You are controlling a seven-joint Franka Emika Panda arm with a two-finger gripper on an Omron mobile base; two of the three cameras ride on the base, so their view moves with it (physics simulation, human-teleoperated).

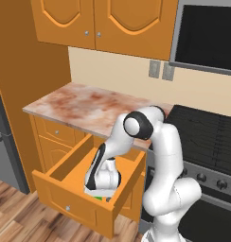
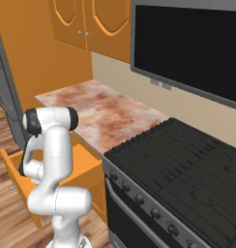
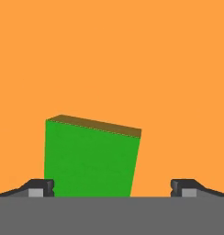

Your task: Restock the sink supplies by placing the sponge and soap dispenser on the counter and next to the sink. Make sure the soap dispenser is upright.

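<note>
Reaching down into the pulled-out orange drawer (image 1: 56, 182) below the marbled counter (image 1: 89, 106), we have the gripper (image 3: 112, 187) hanging just above the green sponge (image 3: 91, 158). The sponge lies flat on the drawer floor, a thin brownish edge showing along its far side, and in the hand view it sits toward the left fingertip (image 3: 40, 187), with a wide stretch of bare drawer floor between it and the right one. The two fingertips are spread as far apart as they go, with nothing between them yet; we judge that wide stance is chosen so the pads can drop on either side of the block without nudging it. In the left base view a sliver of green peeks out beneath the hand at the drawer's front, which fits the arm being folded steeply downward to get inside.

The counter above is where the sponge must end up, beside the sink, so picking it up is the step in hand. We reckon a small shift toward the sponge would centre it before closing, since an off-centre pinch could twist so flat a piece.
</note>
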